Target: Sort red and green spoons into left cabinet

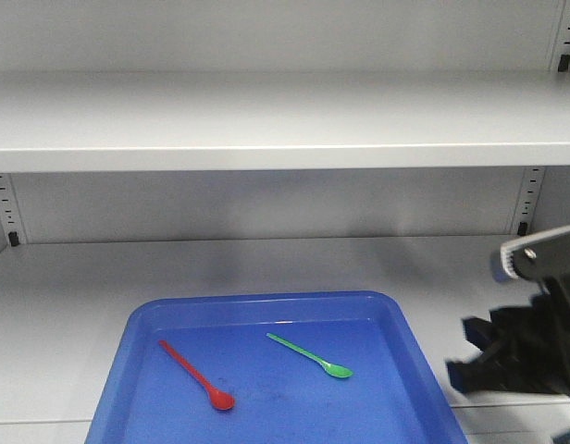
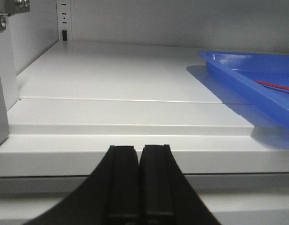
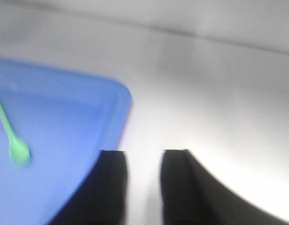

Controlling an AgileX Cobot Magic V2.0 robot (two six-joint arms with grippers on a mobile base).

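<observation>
Both spoons, red [image 1: 196, 375] and green [image 1: 310, 355], lie loose in the tray [image 1: 410, 356], easy pickings; right claw [image 3: 143, 183] at 3 o'clock slightly parted, left claw [image 2: 139, 183] pinched shut, empty.

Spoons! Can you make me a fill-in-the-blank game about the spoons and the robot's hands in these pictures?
1. The red spoon and the green spoon both lie in a ____ tray.
2. Seen from the front, the spoon nearer the right gripper is the ____ one.
3. The left gripper has its fingers pressed ____, holding nothing.
4. The tray sits on a shelf of the ____ cabinet.

Missing words: blue; green; together; grey-white
</observation>
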